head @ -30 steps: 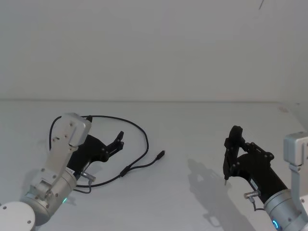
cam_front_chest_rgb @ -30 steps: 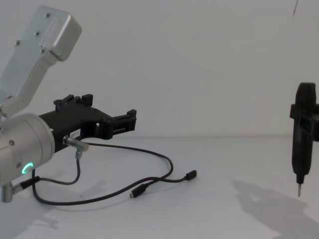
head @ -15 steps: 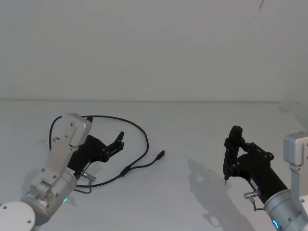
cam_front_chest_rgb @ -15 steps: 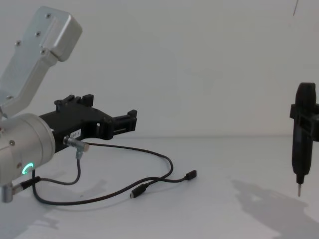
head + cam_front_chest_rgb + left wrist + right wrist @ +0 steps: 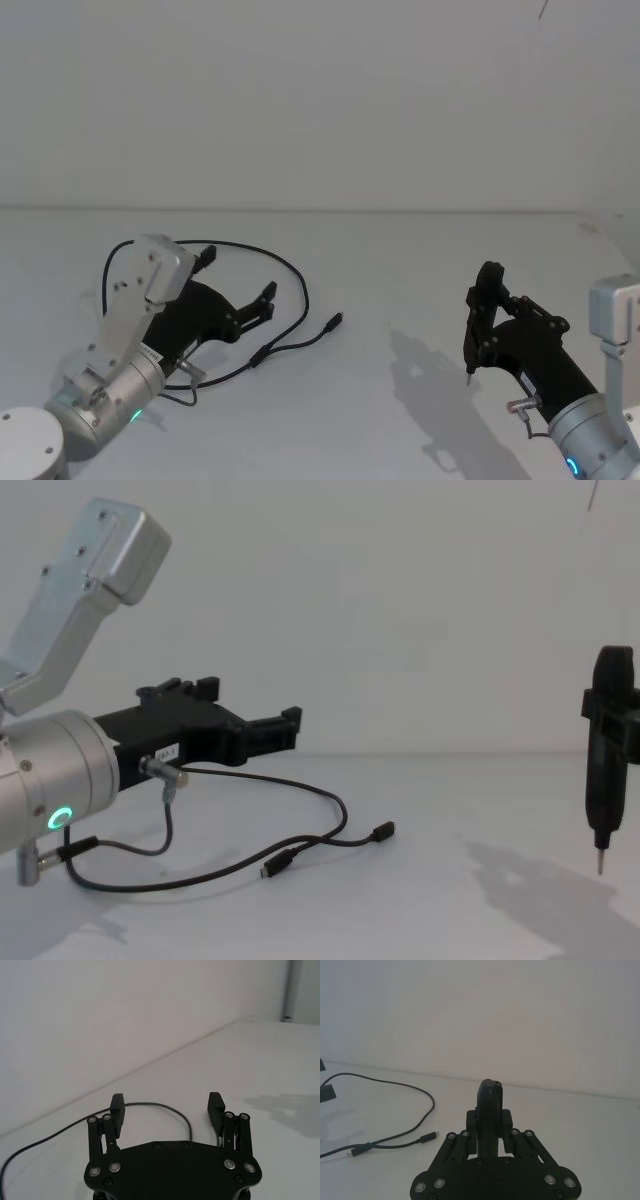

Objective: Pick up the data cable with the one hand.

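Left gripper [image 5: 238, 275], jaws wide apart, empty, above data cable [image 5: 304, 290] at worktop [image 5: 400, 260] 9 o'clock; chest view adds plugs [image 5: 383, 831], left wrist view the gap; right gripper [image 5: 468, 370] closed on black pen-like tool, 3 o'clock.

One small white label [image 5: 165, 751] sits on the black body of the left tool [image 5: 240, 272]; its print is too small to read.

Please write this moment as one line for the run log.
phase: pre-grasp | left claw: open, raised over loop of data cable, not gripping | cable: lying on table | right claw: shut on black pen-like tool, still at right
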